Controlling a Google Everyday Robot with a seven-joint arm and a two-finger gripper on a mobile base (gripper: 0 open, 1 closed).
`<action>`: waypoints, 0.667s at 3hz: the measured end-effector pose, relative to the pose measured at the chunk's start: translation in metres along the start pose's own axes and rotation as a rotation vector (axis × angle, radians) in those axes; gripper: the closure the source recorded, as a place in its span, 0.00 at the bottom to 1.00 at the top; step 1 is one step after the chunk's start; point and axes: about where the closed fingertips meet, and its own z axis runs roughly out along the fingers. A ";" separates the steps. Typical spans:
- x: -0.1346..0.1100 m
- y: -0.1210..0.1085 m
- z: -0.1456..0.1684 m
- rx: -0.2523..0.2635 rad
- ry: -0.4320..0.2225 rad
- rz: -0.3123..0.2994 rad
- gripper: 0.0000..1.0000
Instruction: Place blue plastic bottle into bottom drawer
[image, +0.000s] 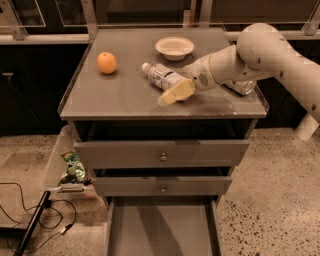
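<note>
The blue plastic bottle (162, 76) lies on its side on the cabinet top, white cap pointing to the back left. My gripper (171, 96) reaches in from the right, low over the top, just in front of the bottle's base end and touching or nearly touching it. The bottom drawer (161, 231) is pulled out at the foot of the cabinet, and its grey floor is bare.
An orange (106, 63) sits at the left of the cabinet top (115, 97) and a white bowl (174, 47) at the back. A metal can (241, 87) lies behind my arm at the right edge. The two upper drawers (161, 153) are closed. A snack bag (73, 167) lies in a bin on the left.
</note>
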 end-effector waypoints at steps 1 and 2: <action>0.000 -0.001 0.001 -0.001 -0.002 0.003 0.00; 0.000 -0.001 0.001 -0.001 -0.002 0.003 0.19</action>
